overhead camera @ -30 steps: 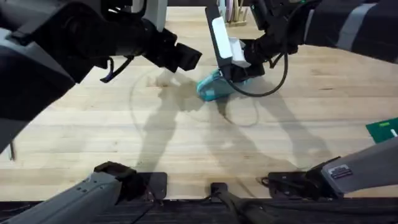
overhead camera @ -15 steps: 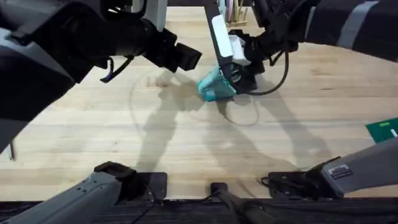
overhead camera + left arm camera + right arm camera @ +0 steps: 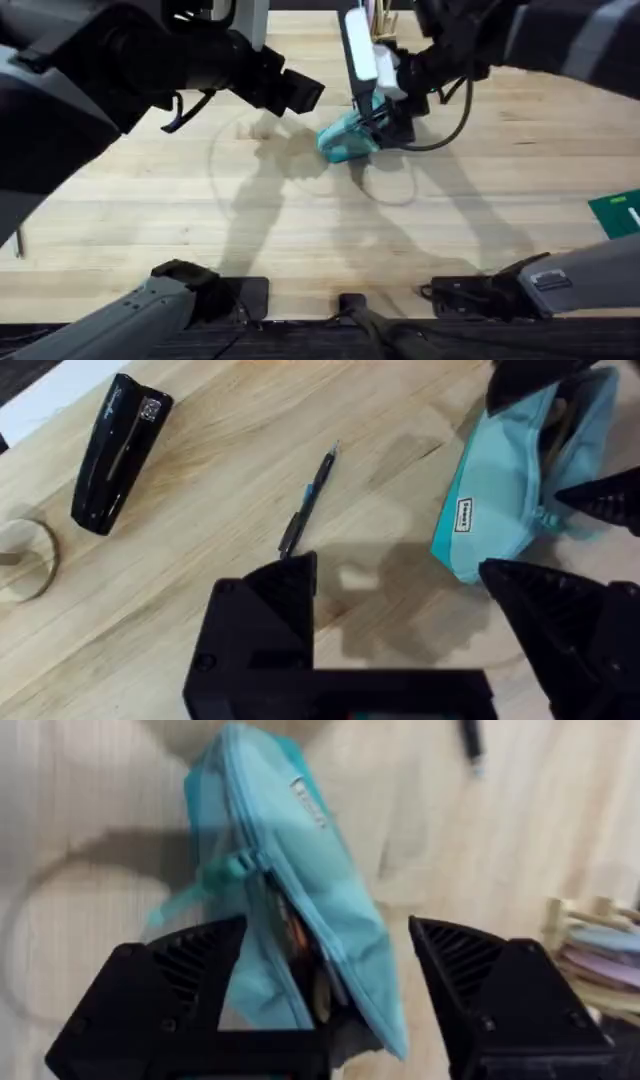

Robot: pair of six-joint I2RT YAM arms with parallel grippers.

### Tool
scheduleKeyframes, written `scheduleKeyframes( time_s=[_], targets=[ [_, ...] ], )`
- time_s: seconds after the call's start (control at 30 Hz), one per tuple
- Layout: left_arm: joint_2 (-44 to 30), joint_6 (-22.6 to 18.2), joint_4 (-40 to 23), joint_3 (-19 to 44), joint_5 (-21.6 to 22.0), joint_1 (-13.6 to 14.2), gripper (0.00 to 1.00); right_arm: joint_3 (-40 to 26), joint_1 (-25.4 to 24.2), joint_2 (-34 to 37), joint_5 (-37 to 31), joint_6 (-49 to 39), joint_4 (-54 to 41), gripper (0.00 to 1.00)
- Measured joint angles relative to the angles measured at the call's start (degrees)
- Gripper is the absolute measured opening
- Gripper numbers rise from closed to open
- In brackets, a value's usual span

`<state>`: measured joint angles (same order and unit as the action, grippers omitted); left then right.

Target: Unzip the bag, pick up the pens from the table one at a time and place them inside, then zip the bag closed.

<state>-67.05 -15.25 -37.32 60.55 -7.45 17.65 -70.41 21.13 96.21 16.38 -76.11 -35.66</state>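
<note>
Right end effector [image 3: 320, 990], fingers spread, straddles the partly unzipped bag [image 3: 348, 137] at upper centre. Left end effector [image 3: 400, 620] spread above the pen [image 3: 306, 513] on the tabletop [image 3: 300, 230].

Left gripper [image 3: 400, 620] raised, fingers spread wide. Right gripper [image 3: 320, 990] reaches to mid-surface, fingers parted, pointing down. Both arms extended forward.

The teal bag [image 3: 300, 910] lies unzipped between the 2 spread fingers [image 3: 180, 990] of the right claw [image 3: 325, 985].
</note>
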Motion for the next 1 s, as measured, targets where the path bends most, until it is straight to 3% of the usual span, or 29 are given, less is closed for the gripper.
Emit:
scheduleKeyframes(
  time_s=[0.77, 1.0],
  targets=[
    [-0.01, 0.01, 0.22, 0.00, 0.03, 0.00, 0.993, 0.00, 0.41, -24.11, 1.27, 28.57, -3.56, 0.997],
    [-0.14, 0.01, 0.22, 0.00, 3.66, -0.93, 0.993, 0.00, 0.41, -30.82, -0.59, 33.40, -3.52, 0.998]
  ],
)
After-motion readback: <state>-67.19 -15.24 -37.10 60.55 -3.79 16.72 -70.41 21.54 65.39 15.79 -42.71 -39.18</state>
